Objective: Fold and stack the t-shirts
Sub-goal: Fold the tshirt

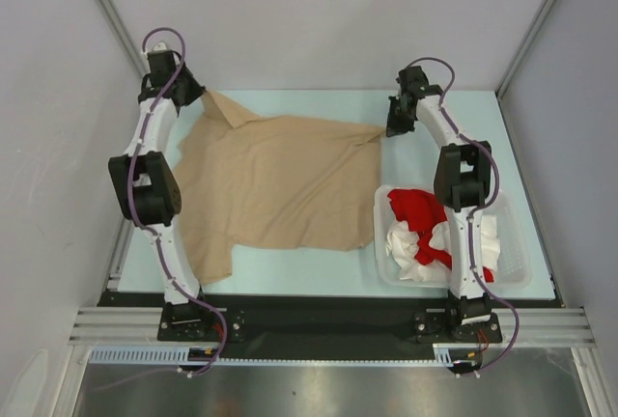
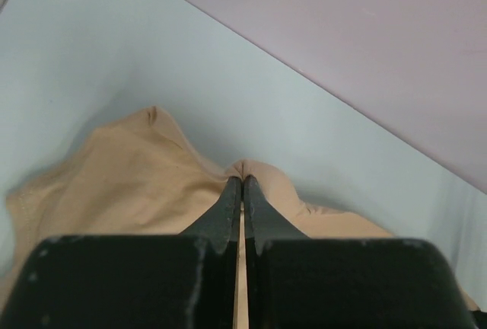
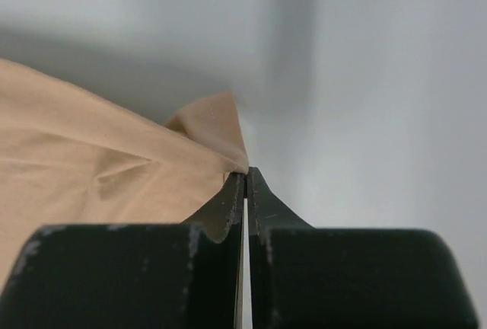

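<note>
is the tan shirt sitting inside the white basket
No, the tan shirt lies spread on the table to the left of the basket, which holds a red shirt and white cloth.

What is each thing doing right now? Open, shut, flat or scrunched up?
beige t-shirt: spread out, unfolded, far corners pinched.
basket: upright, holding shirts.
red t-shirt: crumpled in the basket.
white t-shirt: crumpled in the basket.
left gripper: jaws shut on the beige t-shirt.
right gripper: jaws shut on the beige t-shirt.

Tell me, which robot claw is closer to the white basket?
Right. The right gripper sits just beyond the basket; the left gripper is far across the beige shirt.
</note>
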### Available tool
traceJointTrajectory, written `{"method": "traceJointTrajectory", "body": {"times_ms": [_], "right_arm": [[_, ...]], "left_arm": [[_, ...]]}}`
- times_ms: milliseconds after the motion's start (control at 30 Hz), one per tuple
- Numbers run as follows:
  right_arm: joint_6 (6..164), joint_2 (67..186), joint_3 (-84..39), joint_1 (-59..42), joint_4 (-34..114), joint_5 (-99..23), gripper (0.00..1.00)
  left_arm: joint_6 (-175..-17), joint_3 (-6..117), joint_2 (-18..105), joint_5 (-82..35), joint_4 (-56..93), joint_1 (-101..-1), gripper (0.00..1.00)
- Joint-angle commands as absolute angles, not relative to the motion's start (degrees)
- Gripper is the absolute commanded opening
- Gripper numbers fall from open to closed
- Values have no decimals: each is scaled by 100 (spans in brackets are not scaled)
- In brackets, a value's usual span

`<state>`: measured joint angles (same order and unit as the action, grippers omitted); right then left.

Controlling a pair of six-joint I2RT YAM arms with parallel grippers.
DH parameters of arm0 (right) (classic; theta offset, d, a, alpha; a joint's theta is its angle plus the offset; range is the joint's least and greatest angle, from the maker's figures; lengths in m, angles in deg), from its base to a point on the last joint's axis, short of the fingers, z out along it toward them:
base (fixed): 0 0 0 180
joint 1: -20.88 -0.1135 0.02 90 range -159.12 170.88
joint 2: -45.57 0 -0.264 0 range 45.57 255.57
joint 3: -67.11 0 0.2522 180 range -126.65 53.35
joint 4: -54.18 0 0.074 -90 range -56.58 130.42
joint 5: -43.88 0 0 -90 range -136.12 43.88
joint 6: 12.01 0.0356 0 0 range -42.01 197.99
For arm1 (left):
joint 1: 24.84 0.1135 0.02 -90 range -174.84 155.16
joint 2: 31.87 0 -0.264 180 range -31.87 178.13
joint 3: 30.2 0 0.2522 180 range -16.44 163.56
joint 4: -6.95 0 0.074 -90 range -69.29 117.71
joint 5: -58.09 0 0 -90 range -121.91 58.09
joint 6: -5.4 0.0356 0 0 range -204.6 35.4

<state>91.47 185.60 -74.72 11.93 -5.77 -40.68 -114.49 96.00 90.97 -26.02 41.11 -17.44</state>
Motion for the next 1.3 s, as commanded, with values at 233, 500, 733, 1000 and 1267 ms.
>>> {"method": "traceJointTrajectory", "body": {"times_ms": [233, 500, 733, 1000, 1267], "right_arm": [[9249, 17478, -7181, 1016, -1002, -3803, 0], [9381, 16950, -6355, 770, -1082, -3865, 0], [9504, 16590, -5608, 646, -1047, -3900, 1], [9460, 16554, -5414, 611, -1081, -3847, 2], [9390, 16739, -5397, 585, -1266, -4013, 3]], "left_arm": [[-11589, 8833, 7650, -2814, 4707, -1130, 0], [-11528, 8068, 7034, -2568, 5006, -752, 0], [-11545, 7568, 6771, -2567, 5209, -647, 0], [-11536, 7040, 6744, -2453, 5419, -550, 0], [-11676, 6837, 6727, -2505, 5595, -497, 0]]}}
